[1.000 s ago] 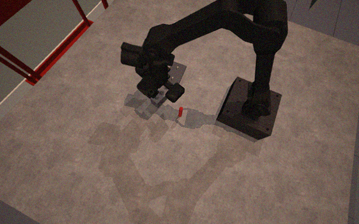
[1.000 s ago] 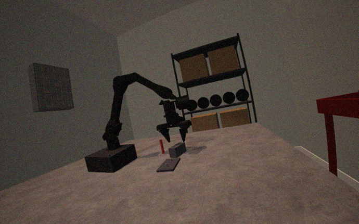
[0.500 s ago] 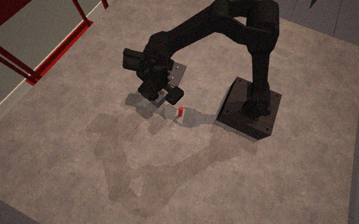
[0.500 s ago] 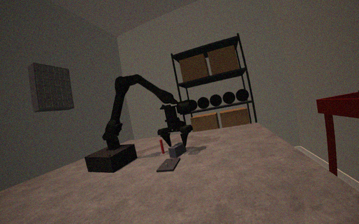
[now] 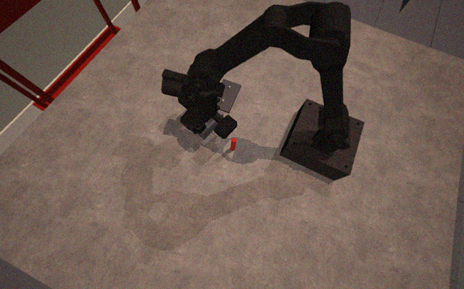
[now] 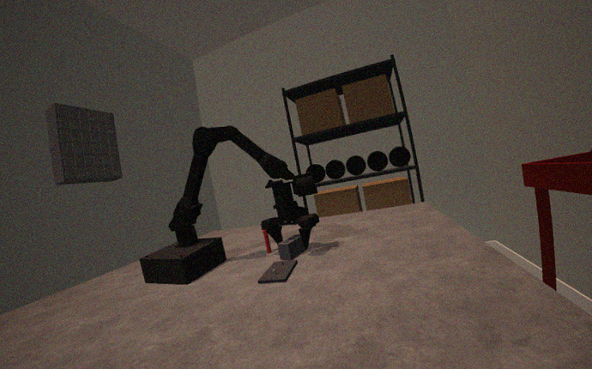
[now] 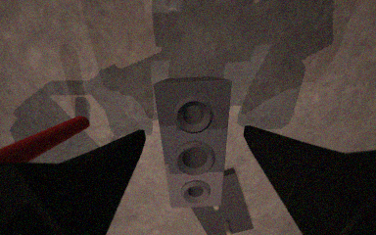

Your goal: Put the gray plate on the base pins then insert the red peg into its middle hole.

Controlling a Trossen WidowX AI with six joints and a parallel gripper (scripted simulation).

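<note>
The gray plate, a thick block with three holes in its top, rests on the table beside the base. The base is a flat dark slab lying on the table; its two small pins stick up bare. The red peg stands upright on the table, on the plate's other side. My gripper is open and points down over the plate, one finger to each side. The wrist view shows gaps between fingertips and plate. The arm partly hides the plate in the top view.
The arm's mounting block stands on the table beyond the peg. A red workbench stands off the table's edge. A shelf rack with boxes stands in the background.
</note>
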